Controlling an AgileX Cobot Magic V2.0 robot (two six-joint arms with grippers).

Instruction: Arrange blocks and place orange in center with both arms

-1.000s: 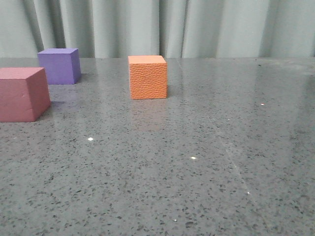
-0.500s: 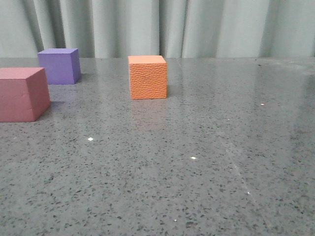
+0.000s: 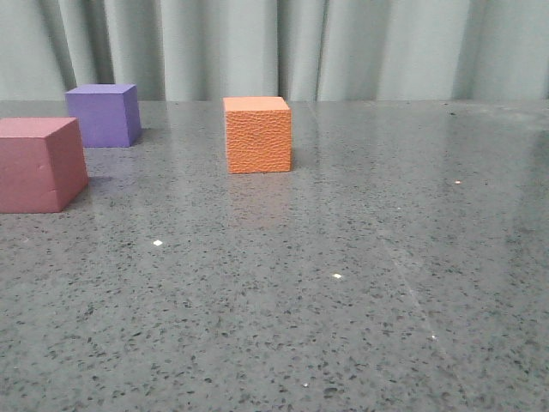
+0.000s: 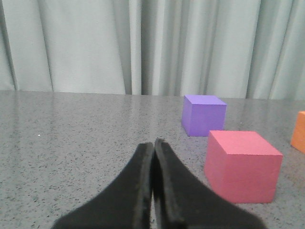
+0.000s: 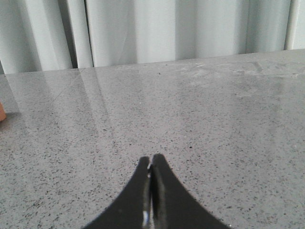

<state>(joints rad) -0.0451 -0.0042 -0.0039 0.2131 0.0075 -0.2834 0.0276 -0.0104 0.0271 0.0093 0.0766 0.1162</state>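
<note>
— So, walk me across from the left. What do you see?

— Starting at the left edge of the grey speckled table, the pink-red cube sits nearest us, partly cut off by the front view. At about one o'clock from it, farther back and apart from it, stands the purple cube. Then, around three o'clock from the purple one and well apart, the orange cube sits close to the middle of the view, with the pale curtain behind everything.

— Is anything holding them?

— No. All three rest flat on the table, untouched. The left gripper has its fingers pressed together with nothing between them, aimed at bare table; from its wrist camera the pink-red and purple cubes lie off at about two o'clock. The right gripper is likewise closed on nothing, facing empty table, with only a sliver of orange at the picture's edge.

— Why so scattered?

— I'd judge the arranging hasn't begun: both other cubes sit on the orange one's left, so one probably needs carrying to its right. Each arm would have to spread its fingers first.
</note>
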